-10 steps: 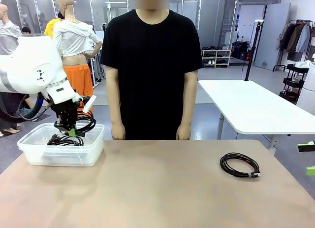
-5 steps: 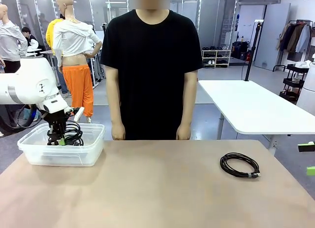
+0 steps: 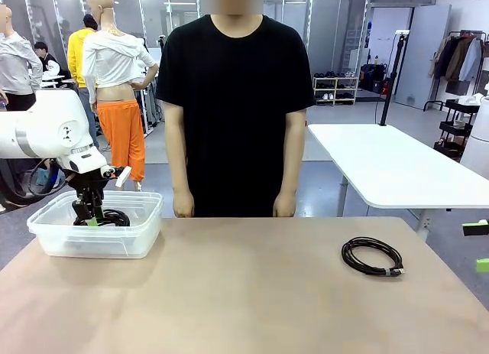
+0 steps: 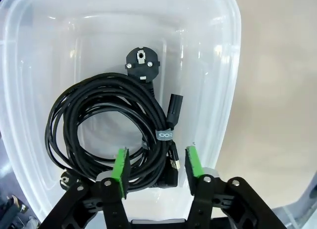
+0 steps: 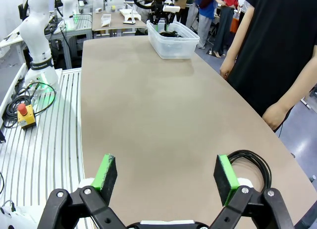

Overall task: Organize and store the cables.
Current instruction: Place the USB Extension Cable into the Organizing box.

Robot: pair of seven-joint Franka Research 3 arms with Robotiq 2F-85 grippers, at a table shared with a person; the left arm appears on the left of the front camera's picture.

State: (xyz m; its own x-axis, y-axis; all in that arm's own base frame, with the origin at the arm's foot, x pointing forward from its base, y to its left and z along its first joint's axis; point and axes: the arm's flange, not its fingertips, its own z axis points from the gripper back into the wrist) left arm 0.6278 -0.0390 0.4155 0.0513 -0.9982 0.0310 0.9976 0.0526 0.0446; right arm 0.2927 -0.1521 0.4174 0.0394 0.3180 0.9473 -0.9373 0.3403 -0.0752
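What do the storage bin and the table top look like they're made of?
The bin looks like clear, slightly frosted plastic: the coiled cables inside and the table show through its glossy walls. The table top looks like matte tan laminate, smooth and without visible grain, though that is uncertain.

We count at least three coiled cables: one (image 3: 372, 257) near the table's (image 3: 244, 293) right edge, the others inside the single clear bin (image 3: 95, 235) at its left edge. We count one person (image 3: 235, 102) at the far edge.

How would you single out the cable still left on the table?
Start at the tan table and look toward its right side, away from the clear plastic bin. The coiled black cable lies flat there, alone on bare tabletop, while the other black cables sit inside the bin.
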